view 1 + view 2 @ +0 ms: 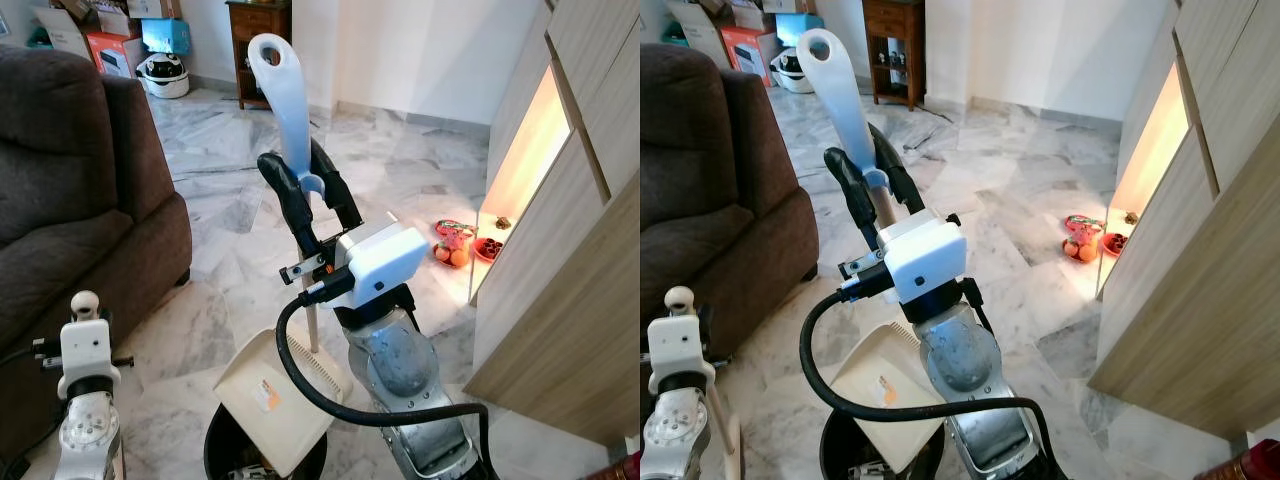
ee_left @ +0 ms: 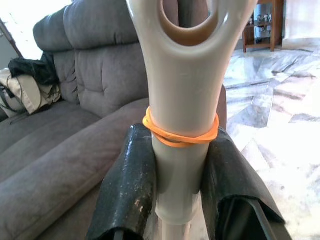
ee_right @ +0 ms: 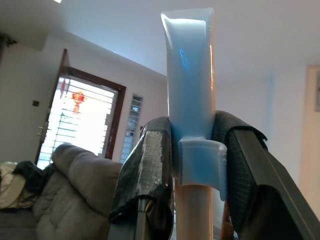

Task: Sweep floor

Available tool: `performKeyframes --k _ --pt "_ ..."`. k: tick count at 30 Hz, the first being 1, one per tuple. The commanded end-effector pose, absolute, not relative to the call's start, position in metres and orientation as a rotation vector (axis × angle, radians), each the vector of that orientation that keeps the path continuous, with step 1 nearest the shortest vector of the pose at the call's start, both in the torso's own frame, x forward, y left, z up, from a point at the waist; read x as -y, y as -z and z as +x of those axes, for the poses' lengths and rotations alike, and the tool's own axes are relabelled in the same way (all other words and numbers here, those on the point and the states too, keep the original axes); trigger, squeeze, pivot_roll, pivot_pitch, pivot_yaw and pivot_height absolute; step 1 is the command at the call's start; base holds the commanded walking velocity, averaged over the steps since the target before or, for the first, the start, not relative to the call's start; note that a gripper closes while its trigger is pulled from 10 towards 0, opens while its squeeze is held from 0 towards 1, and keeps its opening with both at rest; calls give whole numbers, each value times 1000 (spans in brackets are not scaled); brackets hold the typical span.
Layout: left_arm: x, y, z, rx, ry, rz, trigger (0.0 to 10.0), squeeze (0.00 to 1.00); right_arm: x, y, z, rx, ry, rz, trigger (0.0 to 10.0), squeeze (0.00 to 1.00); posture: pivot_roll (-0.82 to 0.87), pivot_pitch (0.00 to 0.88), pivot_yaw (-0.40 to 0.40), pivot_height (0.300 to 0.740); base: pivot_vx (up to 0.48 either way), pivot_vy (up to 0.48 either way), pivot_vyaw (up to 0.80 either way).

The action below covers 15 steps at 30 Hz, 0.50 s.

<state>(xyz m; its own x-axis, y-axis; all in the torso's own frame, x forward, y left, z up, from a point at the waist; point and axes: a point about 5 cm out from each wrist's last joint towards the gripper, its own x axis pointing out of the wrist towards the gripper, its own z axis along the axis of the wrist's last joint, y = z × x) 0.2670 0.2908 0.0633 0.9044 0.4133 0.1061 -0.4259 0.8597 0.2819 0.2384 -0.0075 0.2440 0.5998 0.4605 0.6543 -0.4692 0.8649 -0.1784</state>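
Note:
My right gripper (image 1: 312, 195) is shut on the dustpan's long handle, whose pale blue top (image 1: 285, 100) with a hanging hole rises above the black fingers (image 3: 145, 170). The cream dustpan (image 1: 270, 400) hangs tilted at the handle's lower end, over a black bin (image 1: 222, 450) at my feet. At the lower left, my left gripper (image 2: 177, 185) is shut on a cream broom handle (image 2: 182, 95) wound with an orange rubber band (image 2: 175, 137). The handle's rounded top (image 1: 86, 301) pokes up above the left wrist. The broom's head is hidden.
A dark brown sofa (image 1: 70, 200) stands close on the left. A wooden cabinet (image 1: 570, 250) lines the right side, with oranges and a red bowl (image 1: 455, 245) on the marble floor at its base. At the back stand a wooden stand (image 1: 258, 40), boxes and a white pot (image 1: 165, 75).

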Motion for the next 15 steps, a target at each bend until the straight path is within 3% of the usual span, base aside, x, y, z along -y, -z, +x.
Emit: performKeyframes --k 1,15 --pt "-294 -70 273 50 -422 343 10000 0 0 -265 222 869 -539 86 10000 0 102 0 46 740 0 0 0" --pt "-296 -85 293 74 -432 346 10000 0 -13 -280 206 1045 -596 4 10000 0 100 0 51 740 0 0 0"
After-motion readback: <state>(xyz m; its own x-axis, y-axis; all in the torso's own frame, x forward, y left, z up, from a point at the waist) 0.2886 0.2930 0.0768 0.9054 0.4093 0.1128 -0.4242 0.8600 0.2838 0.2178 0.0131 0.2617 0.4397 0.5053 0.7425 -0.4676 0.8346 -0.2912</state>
